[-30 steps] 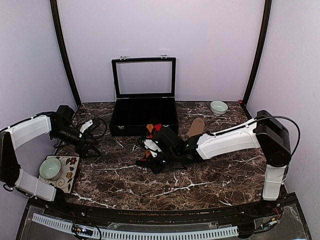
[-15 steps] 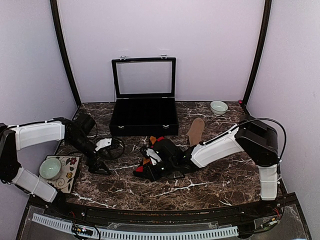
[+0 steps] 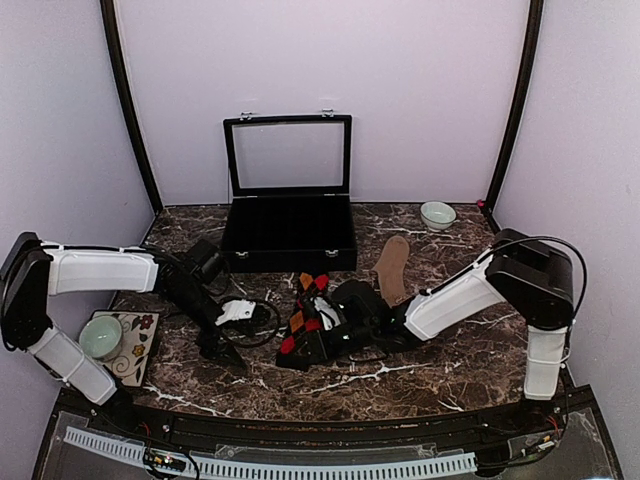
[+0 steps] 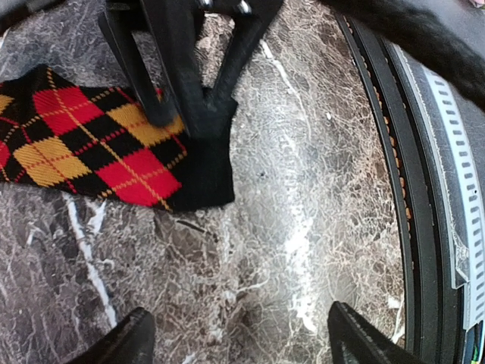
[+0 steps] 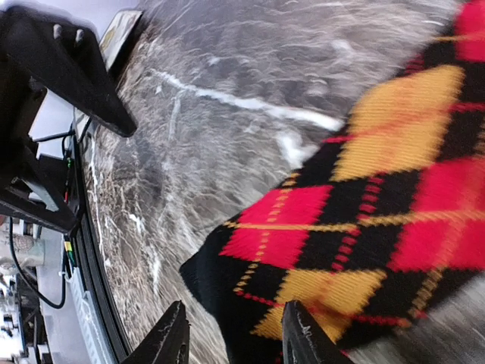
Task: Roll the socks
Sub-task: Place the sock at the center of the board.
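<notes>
A red, yellow and black argyle sock lies on the marble in front of the black case. My right gripper is partly open just over its black near end; in the right wrist view the sock lies beneath the parted fingers of that gripper. My left gripper is open and empty just left of the sock, low over the table. In the left wrist view its gripper is spread wide over bare marble, with the sock and the right gripper over it ahead.
An open black case stands at the back centre. A tan sock-shaped piece lies right of it, with a small white bowl at the back right. A pale bowl sits on a patterned tile at the near left. The table's front rail is close.
My left arm has swung right and forward from the left edge to beside the sock. My right gripper has pulled the sock's end slightly toward the near side.
</notes>
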Action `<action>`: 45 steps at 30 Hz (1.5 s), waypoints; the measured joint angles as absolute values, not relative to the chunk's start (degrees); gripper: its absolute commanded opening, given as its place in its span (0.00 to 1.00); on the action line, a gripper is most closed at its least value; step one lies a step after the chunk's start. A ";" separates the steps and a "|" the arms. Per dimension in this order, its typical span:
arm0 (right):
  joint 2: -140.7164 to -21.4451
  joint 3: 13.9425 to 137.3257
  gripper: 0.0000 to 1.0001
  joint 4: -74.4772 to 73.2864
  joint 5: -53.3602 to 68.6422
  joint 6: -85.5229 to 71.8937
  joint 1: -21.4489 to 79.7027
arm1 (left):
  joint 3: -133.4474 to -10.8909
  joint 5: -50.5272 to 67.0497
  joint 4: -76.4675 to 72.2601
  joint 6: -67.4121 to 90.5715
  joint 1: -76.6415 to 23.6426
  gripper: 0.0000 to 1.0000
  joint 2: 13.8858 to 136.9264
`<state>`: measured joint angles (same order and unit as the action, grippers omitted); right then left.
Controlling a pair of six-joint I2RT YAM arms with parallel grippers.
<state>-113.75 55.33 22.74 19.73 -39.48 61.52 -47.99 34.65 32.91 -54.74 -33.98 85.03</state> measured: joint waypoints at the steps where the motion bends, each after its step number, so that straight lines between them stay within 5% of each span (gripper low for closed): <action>1: -112.73 54.19 0.40 22.72 19.79 -39.70 61.06 | -48.10 34.61 32.82 -54.92 -34.24 0.74 85.45; 4: -108.77 50.94 0.38 22.22 19.14 -39.66 59.51 | -49.01 34.44 32.58 -56.01 -35.38 0.65 87.02; 16: -97.58 45.21 0.53 22.00 10.33 -23.35 67.16 | -52.64 36.18 31.29 -55.31 -38.17 0.58 90.39; 21: -93.56 36.95 0.49 26.63 6.22 -11.81 69.17 | -55.05 40.97 31.42 -51.75 -33.34 0.69 95.29; 29: -99.00 44.40 0.39 25.28 2.59 5.45 69.73 | -55.94 46.26 31.38 -46.89 -26.55 0.83 95.22; 45: -108.99 47.62 0.24 25.76 4.05 14.59 69.82 | -56.01 47.72 34.28 -46.04 -22.65 0.87 93.45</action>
<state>-108.99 47.62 25.76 4.05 14.59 69.82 -56.01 47.72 34.28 -46.04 -22.65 93.45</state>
